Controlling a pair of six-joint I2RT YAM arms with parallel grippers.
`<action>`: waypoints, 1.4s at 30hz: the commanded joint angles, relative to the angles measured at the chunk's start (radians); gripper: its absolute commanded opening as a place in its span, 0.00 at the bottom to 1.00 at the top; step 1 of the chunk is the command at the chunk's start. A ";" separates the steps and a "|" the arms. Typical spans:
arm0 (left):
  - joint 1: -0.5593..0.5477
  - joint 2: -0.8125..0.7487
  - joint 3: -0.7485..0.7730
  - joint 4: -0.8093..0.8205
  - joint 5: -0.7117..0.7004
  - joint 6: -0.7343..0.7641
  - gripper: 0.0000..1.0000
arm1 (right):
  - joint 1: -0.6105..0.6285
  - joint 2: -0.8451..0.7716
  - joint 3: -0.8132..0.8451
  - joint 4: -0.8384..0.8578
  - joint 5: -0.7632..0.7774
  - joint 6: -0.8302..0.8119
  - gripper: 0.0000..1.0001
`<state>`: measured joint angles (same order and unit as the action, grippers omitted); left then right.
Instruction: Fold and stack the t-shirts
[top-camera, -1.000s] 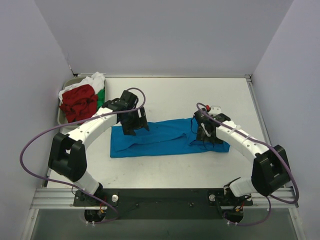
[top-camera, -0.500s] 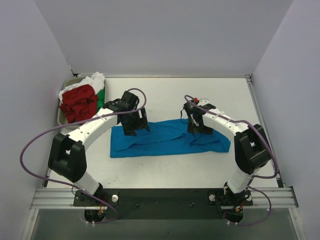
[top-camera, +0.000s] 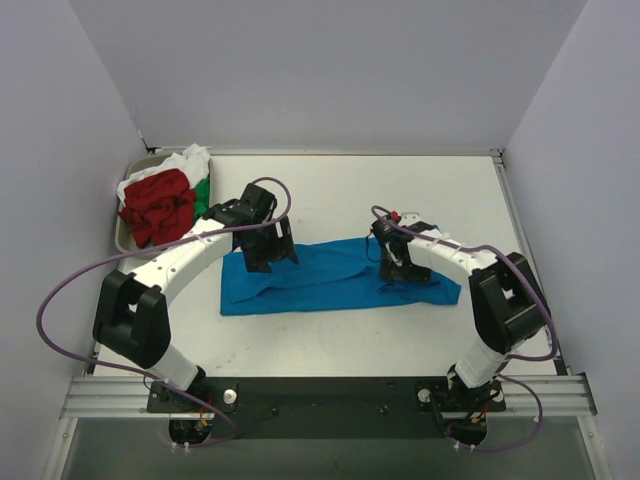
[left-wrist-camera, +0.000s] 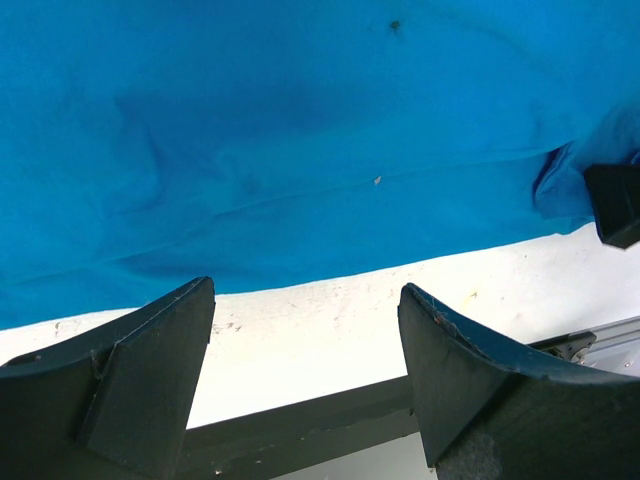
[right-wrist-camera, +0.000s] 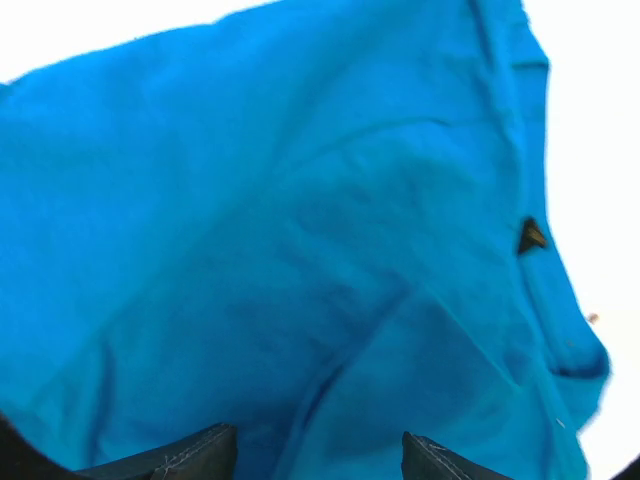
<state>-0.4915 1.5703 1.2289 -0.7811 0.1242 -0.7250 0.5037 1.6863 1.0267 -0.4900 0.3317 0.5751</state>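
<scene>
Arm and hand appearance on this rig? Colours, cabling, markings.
Left arm and right arm: white links, black joint housings. A loose purple cable loops along each. Black left hand and right hand, wedge-shaped fingers. Small red part at the right wrist.

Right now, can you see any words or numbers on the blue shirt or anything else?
No words, numbers or signs can be read anywhere in these views.
The small dark tag on the blue t-shirt: too small and blurred to read.
</scene>
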 joint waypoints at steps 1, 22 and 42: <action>-0.005 -0.013 0.000 0.032 -0.003 -0.010 0.84 | -0.007 -0.111 -0.057 -0.042 0.055 0.011 0.65; -0.016 0.007 -0.005 0.049 -0.001 -0.002 0.84 | 0.154 -0.384 -0.289 -0.216 0.052 0.304 0.65; -0.099 0.014 0.135 -0.155 -0.069 0.214 0.91 | -0.119 -0.142 -0.019 -0.004 -0.144 0.215 0.68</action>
<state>-0.5907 1.5932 1.4055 -0.8928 0.0959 -0.5365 0.4110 1.5192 1.0145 -0.5365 0.2554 0.7658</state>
